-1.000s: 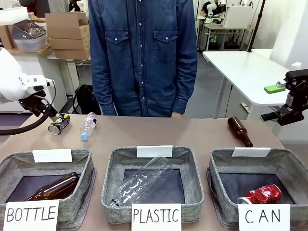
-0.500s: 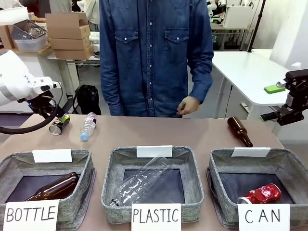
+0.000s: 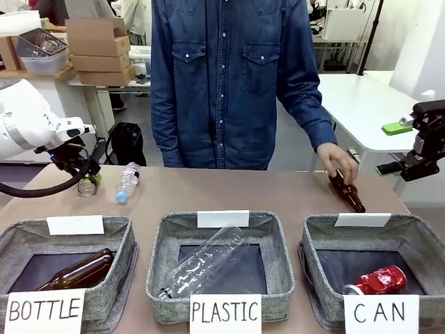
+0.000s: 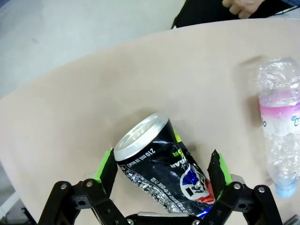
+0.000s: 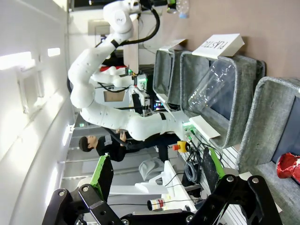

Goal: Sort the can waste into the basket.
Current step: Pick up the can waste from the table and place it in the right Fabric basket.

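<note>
Since a second ago left pincer (image 4: 161, 163) now sits low over the dark can (image 4: 154, 152) at the far-left corner of the table (image 3: 236, 191), jaws wide open straddling it, nothing held; can looks light, thin-walled, dentable, slick, so pinch mid-body gently.

We count two cans (image 3: 88, 185) (image 3: 379, 280), two glass bottles (image 3: 80, 271) (image 3: 348, 190), two plastic bottles (image 3: 127, 182) (image 3: 205, 263), three baskets (image 3: 21, 228) (image 3: 281, 257) (image 3: 417, 226), three lettered signs (image 3: 45, 312) (image 3: 226, 313) (image 3: 381, 313), three blank cards (image 3: 75, 225) (image 3: 222, 219) (image 3: 362, 220) and several people (image 3: 229, 83).
</note>
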`<state>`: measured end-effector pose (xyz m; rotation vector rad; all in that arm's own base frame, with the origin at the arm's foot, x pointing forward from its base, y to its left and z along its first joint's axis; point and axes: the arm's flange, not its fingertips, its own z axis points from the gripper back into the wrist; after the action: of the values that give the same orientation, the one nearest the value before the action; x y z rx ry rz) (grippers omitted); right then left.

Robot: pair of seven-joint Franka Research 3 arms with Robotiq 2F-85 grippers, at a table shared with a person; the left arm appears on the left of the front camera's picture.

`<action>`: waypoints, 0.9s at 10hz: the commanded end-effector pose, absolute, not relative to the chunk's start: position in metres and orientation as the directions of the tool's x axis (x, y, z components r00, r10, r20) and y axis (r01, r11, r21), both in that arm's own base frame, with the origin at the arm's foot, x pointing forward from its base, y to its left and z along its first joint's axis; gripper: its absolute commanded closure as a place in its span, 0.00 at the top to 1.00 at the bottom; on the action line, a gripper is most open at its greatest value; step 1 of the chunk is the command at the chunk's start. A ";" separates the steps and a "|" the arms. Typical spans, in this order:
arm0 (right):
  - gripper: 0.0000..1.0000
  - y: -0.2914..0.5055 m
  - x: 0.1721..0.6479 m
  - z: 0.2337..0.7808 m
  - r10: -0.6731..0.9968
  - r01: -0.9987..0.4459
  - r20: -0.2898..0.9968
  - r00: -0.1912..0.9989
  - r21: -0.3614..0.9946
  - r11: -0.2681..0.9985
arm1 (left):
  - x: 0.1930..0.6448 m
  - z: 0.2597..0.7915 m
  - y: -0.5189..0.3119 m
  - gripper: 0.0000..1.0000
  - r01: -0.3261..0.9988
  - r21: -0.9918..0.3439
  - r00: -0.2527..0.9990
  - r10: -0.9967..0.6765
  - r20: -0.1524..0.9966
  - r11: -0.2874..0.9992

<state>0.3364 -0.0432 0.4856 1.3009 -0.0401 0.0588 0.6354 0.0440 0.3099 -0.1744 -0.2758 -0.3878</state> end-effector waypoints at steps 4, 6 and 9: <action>1.00 -0.044 0.337 0.487 0.032 -0.085 0.080 0.996 0.961 0.263 | 0.639 0.315 0.048 1.00 0.409 -0.141 0.883 -0.352 0.312 0.902; 1.00 -0.044 0.337 0.487 0.032 -0.085 0.080 0.996 0.961 0.263 | 0.638 0.316 0.049 0.42 0.416 -0.116 0.878 -0.365 0.310 0.902; 1.00 -0.044 0.337 0.487 0.032 -0.085 0.080 0.996 0.961 0.263 | 0.638 0.312 0.049 0.00 0.407 -0.120 0.885 -0.358 0.299 0.906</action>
<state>0.3364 -0.0432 0.4856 1.3009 -0.0401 0.0588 0.6374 0.0452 0.3130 -0.1774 -0.2812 -0.3903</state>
